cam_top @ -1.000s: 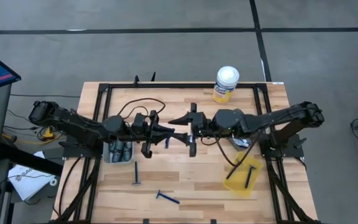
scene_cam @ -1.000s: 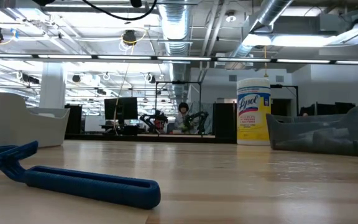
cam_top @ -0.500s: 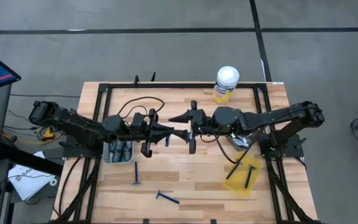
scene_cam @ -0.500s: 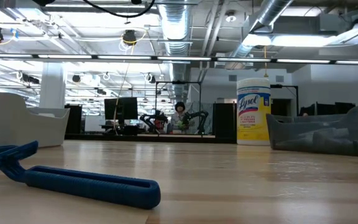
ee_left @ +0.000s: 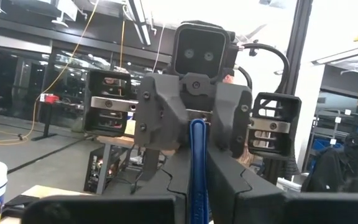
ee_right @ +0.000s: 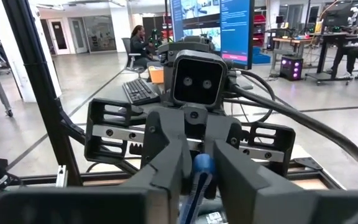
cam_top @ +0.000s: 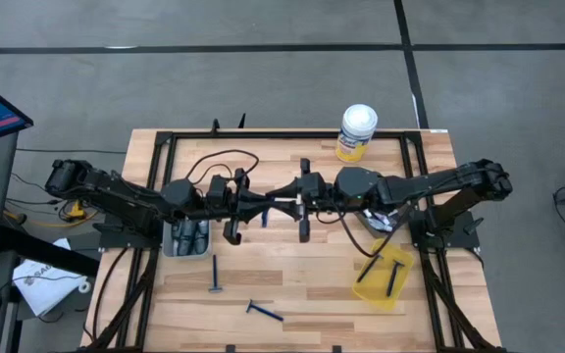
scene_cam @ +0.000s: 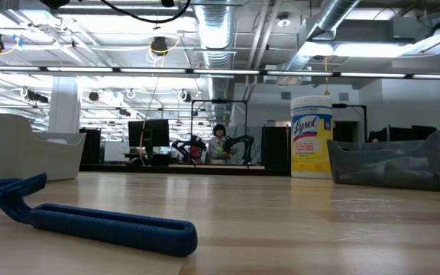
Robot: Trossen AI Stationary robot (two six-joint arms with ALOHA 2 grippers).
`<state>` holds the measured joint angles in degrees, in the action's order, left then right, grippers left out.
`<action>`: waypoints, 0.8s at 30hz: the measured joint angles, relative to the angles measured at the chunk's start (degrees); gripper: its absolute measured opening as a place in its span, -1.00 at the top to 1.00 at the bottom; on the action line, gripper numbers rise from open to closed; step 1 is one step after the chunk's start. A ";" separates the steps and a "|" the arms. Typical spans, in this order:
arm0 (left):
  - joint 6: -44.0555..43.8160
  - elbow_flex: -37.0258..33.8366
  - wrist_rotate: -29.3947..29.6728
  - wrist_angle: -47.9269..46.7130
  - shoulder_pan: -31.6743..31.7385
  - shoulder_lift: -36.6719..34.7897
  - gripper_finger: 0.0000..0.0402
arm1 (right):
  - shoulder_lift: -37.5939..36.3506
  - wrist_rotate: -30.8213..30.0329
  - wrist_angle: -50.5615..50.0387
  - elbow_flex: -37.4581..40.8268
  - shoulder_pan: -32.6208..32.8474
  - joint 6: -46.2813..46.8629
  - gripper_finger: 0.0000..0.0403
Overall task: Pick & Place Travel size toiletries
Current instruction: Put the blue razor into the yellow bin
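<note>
The left gripper (cam_top: 259,202) and right gripper (cam_top: 284,199) meet tip to tip above mid-table, the left clamped on one blue razor (ee_left: 197,163) and the right still closing around it. Two more razors (cam_top: 215,276) lie near the front edge, left of the yellow bin (cam_top: 385,275).
</note>
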<state>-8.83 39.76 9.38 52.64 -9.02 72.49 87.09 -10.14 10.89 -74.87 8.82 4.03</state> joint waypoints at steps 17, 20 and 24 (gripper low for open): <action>-0.44 -0.02 -0.10 -0.53 0.00 0.00 0.70 | -0.21 1.03 -0.72 0.00 0.02 -1.70 0.89; -0.49 -0.02 -0.61 -0.69 0.01 0.00 0.46 | -0.24 1.06 -0.76 0.00 0.04 -1.68 0.89; -0.49 -0.02 -0.39 -1.45 0.04 0.00 0.10 | -0.26 1.30 -1.36 0.00 0.11 -1.60 0.89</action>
<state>-9.32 39.75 8.98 51.19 -8.97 72.49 86.83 -8.84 9.53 -74.87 8.93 2.43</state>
